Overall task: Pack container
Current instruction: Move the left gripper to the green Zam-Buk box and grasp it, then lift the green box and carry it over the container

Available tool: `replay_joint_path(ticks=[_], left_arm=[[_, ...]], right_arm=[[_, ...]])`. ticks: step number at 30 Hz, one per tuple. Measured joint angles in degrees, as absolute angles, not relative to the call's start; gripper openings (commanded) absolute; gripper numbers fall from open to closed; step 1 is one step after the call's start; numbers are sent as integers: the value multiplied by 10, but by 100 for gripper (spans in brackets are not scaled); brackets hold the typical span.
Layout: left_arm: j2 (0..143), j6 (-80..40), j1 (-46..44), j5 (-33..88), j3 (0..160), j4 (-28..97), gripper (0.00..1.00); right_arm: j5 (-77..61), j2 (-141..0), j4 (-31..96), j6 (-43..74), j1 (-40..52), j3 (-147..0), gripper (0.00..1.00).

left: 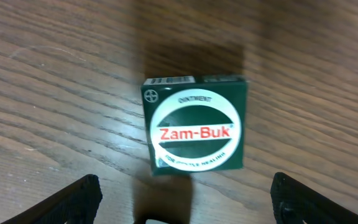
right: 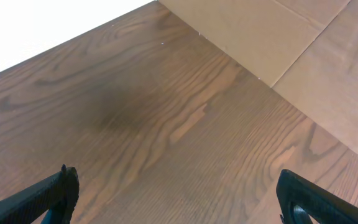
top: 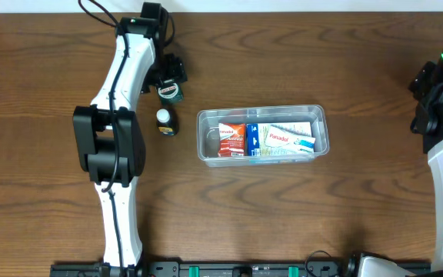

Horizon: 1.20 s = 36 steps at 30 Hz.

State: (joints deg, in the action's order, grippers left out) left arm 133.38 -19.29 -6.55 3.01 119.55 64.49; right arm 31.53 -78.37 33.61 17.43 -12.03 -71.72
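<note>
Dark wood desk [top: 298, 223]. Left end effector [left: 185, 190] hovers over the green Zam-Buk box [left: 194, 124] with its fingers spread wide and nothing gripped. The box lies flat and untouched. A small white-capped bottle [top: 165, 121] sits near it. The container [top: 261, 110] is mid-desk with Panadol boxes [top: 283, 138] inside. Right end effector [right: 176, 190] is spread and empty over bare desk at far right. Looks like the pick stage for the Zam-Buk. Next move calls for descending, squaring on the box sides, then clamping.
</note>
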Motion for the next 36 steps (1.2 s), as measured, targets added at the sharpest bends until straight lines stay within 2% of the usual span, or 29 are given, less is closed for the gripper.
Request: replay_joint_path(ticks=[36], left_arm=[[1372,-190,-75,39,1195,598,88]], right_arm=[[315,-784,336,174,-120,-717,99]])
